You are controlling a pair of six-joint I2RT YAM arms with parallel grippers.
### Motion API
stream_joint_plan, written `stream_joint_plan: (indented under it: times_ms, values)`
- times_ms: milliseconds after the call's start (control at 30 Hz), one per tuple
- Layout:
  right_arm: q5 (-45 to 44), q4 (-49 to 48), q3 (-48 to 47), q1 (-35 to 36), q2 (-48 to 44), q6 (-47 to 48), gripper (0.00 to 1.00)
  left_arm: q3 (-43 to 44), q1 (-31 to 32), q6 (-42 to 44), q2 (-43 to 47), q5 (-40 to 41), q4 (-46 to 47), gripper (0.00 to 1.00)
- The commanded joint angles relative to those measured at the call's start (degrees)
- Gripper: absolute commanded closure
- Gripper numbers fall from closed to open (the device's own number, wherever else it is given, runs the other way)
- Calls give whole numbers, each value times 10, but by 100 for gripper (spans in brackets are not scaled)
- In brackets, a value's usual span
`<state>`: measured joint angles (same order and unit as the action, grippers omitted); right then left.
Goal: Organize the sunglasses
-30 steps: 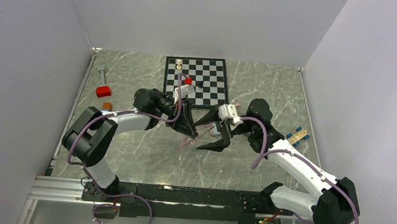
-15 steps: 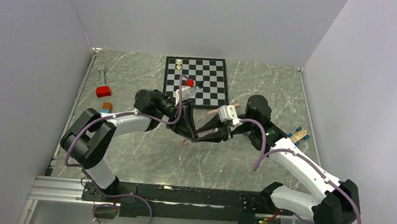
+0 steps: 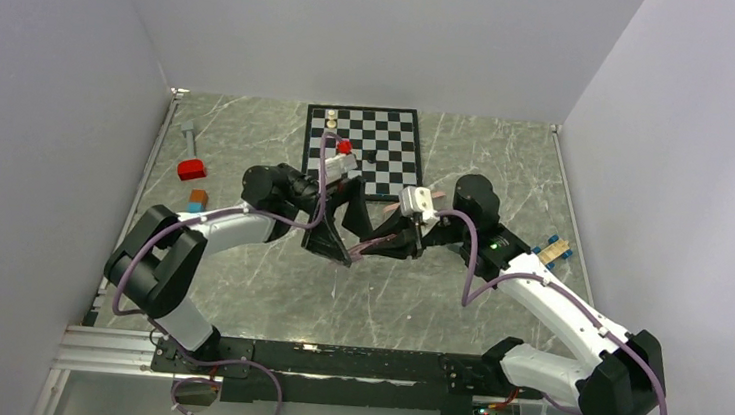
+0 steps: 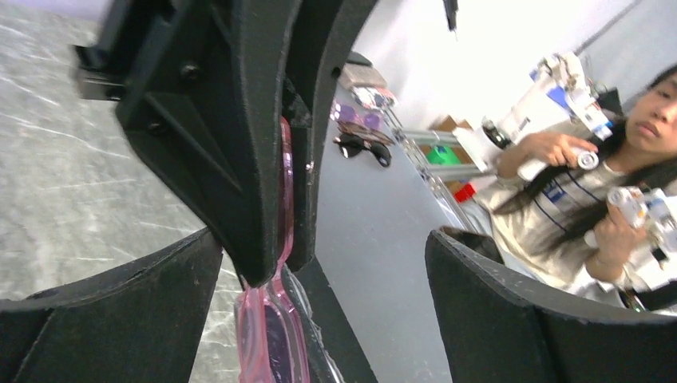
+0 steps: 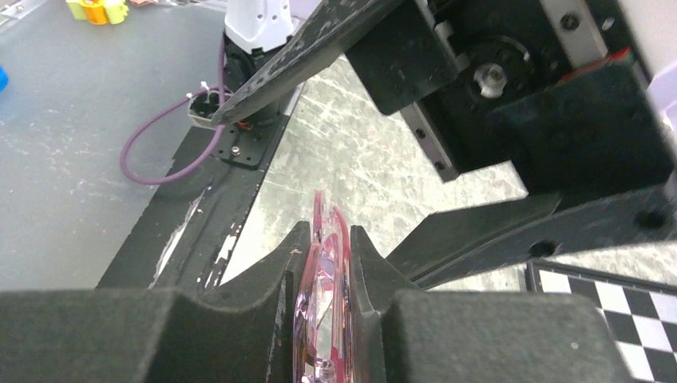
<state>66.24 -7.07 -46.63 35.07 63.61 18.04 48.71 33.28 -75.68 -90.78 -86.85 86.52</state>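
The translucent pink sunglasses (image 5: 323,319) hang folded above the marble table (image 3: 267,279), just in front of the chessboard. My right gripper (image 5: 329,239) is shut on them, one finger flat against each side. In the left wrist view the pink frame (image 4: 271,335) sticks out below the right gripper's fingertips (image 4: 255,263). My left gripper (image 4: 323,239) is open, its fingers standing wide on either side of the sunglasses without touching them. From above, both grippers meet at mid-table, the left gripper (image 3: 343,231) facing the right gripper (image 3: 380,246), and only a sliver of the sunglasses (image 3: 354,253) shows.
A chessboard (image 3: 360,150) with a few pieces lies at the back centre. A red-headed tool with a grey handle and an orange block (image 3: 199,196) sit at the left edge. A blue-and-wood piece (image 3: 550,252) lies at the right. A person (image 4: 607,159) sits beyond the table.
My left gripper has let go of the pink sunglasses and opened wide. My right gripper closed on them and now holds them alone.
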Motion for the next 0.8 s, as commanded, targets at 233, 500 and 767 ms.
stream_joint_plan:
  times_ms: [233, 500, 767]
  values:
    - [-109, 4, -3, -1, -26, -51, 97, 129, -151, 429, 55, 370, -814, 1]
    - [-202, -50, 7, -1, -26, -105, 96, 297, -85, 577, 11, 1135, -1165, 1]
    - [-405, -116, 15, -2, -13, -177, 94, -4, -87, 543, 257, 1037, -843, 1]
